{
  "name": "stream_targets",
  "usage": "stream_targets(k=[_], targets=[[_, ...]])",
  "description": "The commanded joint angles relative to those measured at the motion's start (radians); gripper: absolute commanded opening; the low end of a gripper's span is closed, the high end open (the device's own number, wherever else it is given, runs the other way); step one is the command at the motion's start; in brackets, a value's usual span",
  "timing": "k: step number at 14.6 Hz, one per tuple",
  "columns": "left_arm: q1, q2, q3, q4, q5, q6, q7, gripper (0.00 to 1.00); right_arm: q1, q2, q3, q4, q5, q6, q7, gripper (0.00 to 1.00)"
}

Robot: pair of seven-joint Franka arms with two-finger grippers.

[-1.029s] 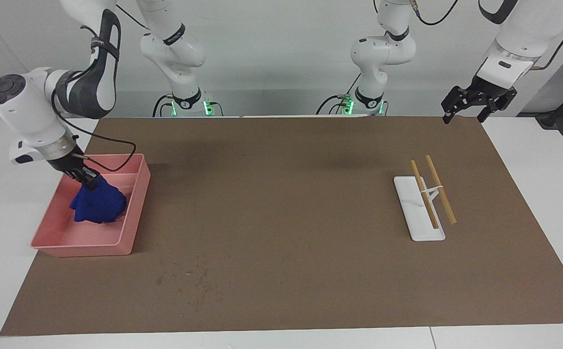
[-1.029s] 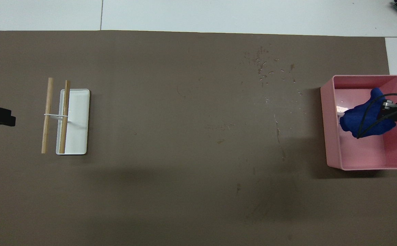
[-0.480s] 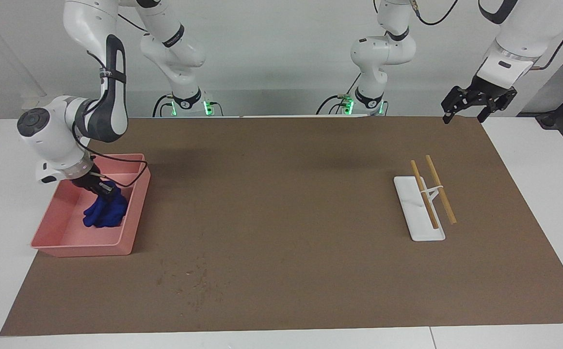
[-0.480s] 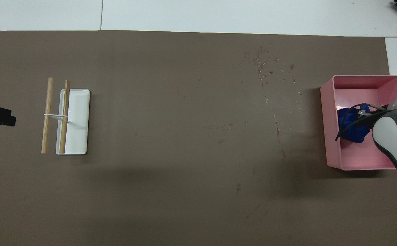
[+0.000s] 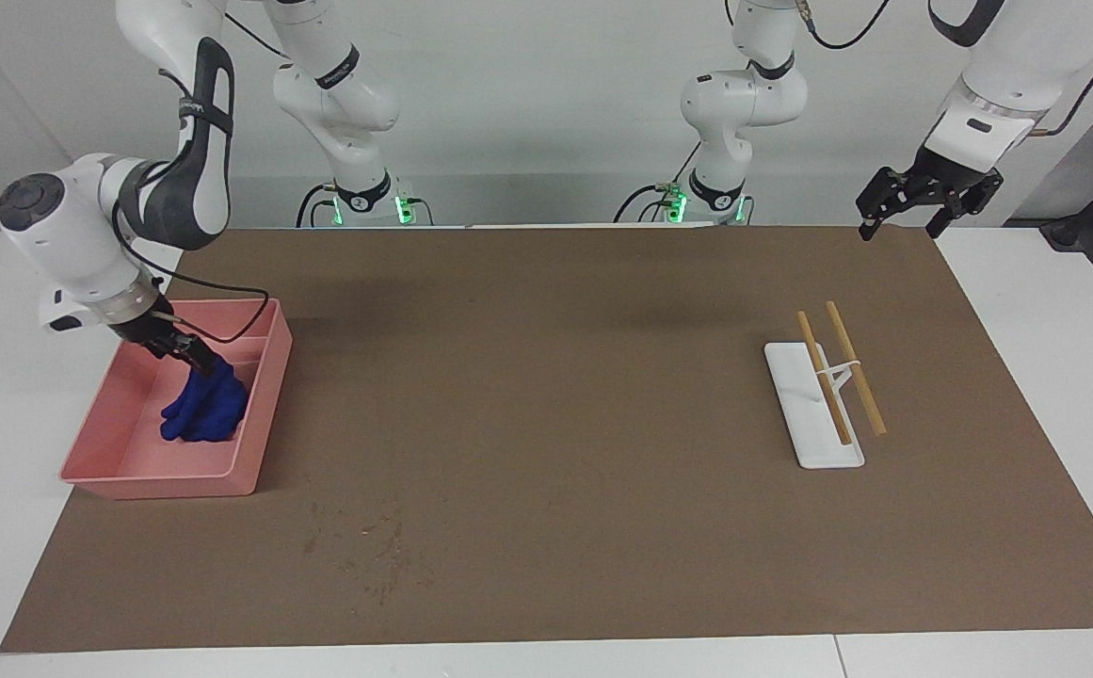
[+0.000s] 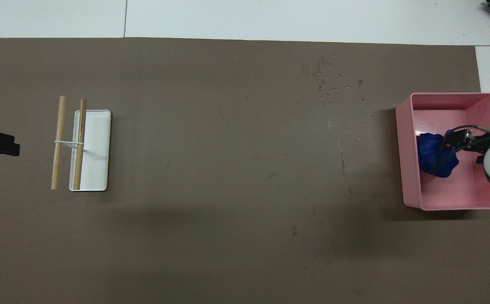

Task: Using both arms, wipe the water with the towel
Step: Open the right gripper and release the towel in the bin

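Since a second ago the right gripper (image 5: 200,361) has lowered the towel (image 5: 205,411) into the pink bin (image 5: 260,414) and let go; its fingers now stand spread just above the crumpled blue heap, which rests on the bin floor directly beneath them. Well apart, the left gripper (image 5: 923,202) waits open in the air above the mat's (image 5: 546,424) edge, the white rack (image 5: 824,395) nearby.

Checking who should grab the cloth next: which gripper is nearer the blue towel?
Right. The right gripper is inside the pink bin, right at the towel. The left gripper waits in the air at the mat's other end, near the white rack.
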Motion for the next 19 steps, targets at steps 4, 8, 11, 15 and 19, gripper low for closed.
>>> stream_targets(k=[4,8,11,15,19], targets=[[-0.008,-0.021,0.009,-0.022,-0.001,0.006,0.006,1.0,0.031,-0.088,0.042,0.164,-0.011,-0.195,-0.032,1.0],[-0.013,-0.018,0.008,-0.014,0.001,0.009,0.011,1.0,0.075,-0.083,0.097,0.344,-0.014,-0.362,-0.015,1.0],[-0.013,-0.018,0.008,-0.014,-0.001,0.01,0.012,1.0,0.116,-0.069,0.098,0.436,-0.022,-0.447,0.002,1.0],[-0.013,-0.018,0.008,-0.017,0.001,0.009,0.011,1.0,0.176,-0.052,0.1,0.484,-0.013,-0.502,0.085,1.0],[-0.013,-0.018,0.008,-0.017,0.001,0.007,0.011,1.0,0.167,-0.063,0.103,0.482,-0.01,-0.519,0.074,1.0]])
